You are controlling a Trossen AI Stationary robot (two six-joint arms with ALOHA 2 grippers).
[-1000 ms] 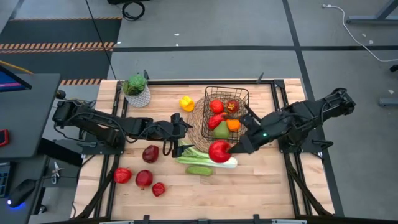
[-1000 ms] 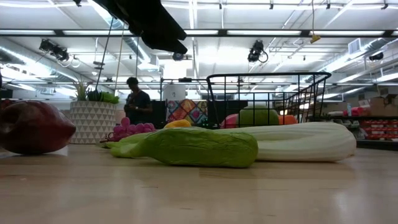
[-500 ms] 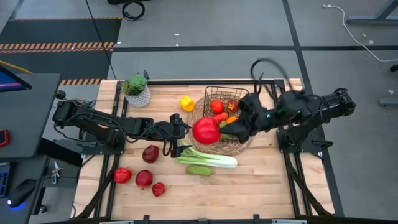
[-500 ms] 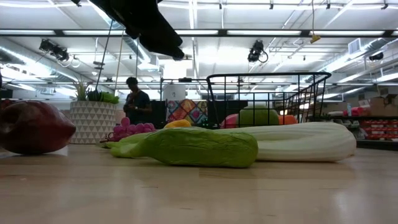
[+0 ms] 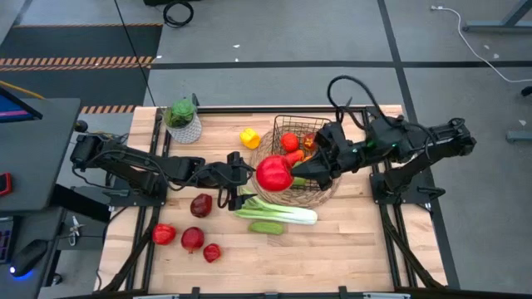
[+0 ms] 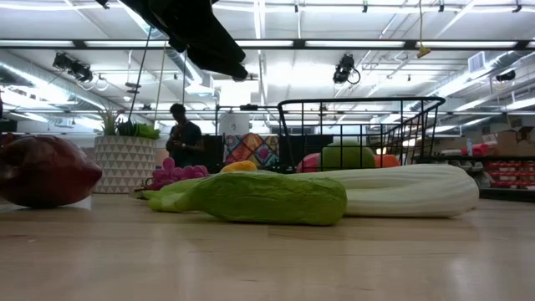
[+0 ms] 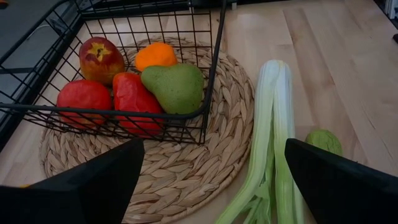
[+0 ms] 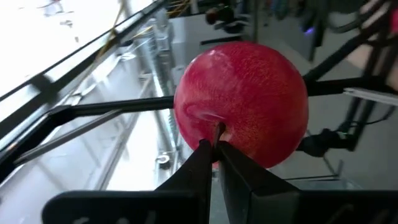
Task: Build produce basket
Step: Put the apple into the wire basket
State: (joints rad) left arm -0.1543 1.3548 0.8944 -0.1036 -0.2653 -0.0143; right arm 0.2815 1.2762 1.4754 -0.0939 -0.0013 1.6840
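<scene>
The right gripper (image 5: 293,174) is pinching a big red apple (image 5: 274,174) by its stem, above the basket (image 5: 301,154). The left gripper (image 5: 241,170) is waiting wide open, empty, beside the basket.

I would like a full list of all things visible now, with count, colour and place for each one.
basket: one, black wire, on the mat; red, orange and green produce inside.
mat: one, straw, table centre.
held apple: one, red, above the basket's left edge.
leek: one, pale green, near the mat.
cucumber: one, green, beside the leek.
yellow pepper: one, left of the basket.
red fruits: four, front left.
plant: one, green, white pot, back left.
left gripper: open, left of the mat.
right gripper: shut on the apple's stem.
</scene>
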